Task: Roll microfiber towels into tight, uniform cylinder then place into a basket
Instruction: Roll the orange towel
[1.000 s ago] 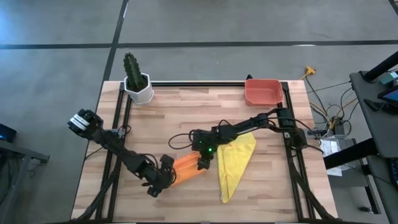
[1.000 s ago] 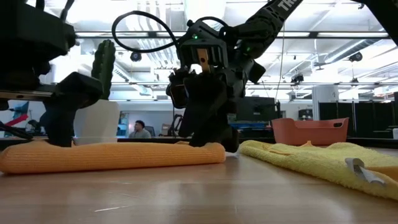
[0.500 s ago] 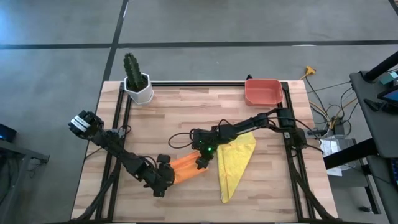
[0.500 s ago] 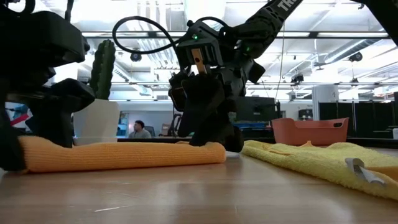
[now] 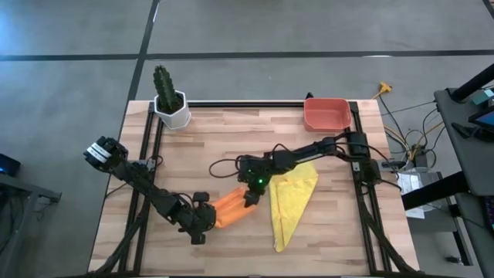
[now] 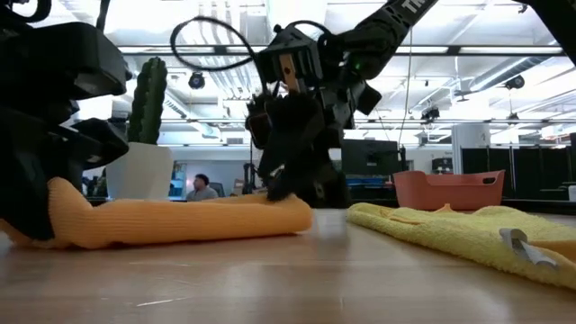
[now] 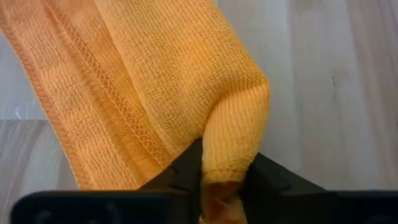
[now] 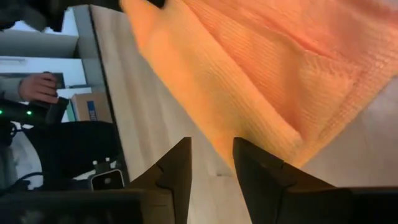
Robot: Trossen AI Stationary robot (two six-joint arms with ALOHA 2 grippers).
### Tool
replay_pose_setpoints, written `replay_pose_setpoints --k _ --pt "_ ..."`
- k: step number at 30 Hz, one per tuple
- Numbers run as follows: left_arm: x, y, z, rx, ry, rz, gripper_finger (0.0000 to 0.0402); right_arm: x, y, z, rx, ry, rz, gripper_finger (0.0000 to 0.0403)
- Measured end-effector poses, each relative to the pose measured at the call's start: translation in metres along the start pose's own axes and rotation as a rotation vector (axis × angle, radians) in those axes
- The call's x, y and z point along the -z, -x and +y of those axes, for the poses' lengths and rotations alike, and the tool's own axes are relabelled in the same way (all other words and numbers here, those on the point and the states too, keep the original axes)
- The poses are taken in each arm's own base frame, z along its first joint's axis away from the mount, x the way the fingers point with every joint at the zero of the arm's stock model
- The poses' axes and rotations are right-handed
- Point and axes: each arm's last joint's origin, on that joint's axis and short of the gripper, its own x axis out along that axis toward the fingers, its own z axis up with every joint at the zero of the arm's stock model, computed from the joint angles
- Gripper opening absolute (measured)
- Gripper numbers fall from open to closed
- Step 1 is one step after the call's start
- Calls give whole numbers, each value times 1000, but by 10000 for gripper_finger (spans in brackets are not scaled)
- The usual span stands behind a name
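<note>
While the left pincer (image 7: 225,177) pinches the orange towel (image 5: 231,207), the right pincer (image 5: 251,199) hovers empty.

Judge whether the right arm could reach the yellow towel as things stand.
Probably yes. The yellow towel lies flat and uncovered right beside the right gripper, which is at the orange towel; nothing lies between them.
</note>
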Motion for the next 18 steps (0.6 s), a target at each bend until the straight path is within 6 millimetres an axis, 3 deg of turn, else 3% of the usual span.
replay_pose_setpoints --k 4,10,14,18 --pt "0 3 0 5 -34 -2 24 -1 13 13 -12 162 -30 111" --pt "-4 13 0 20 -155 -33 7 13 39 50 58 644 -60 111" --pt "-9 19 9 11 -183 -48 6 28 45 69 204 1027 -40 117" --pt "-18 26 15 52 -137 -93 5 41 44 83 273 1254 -10 130"
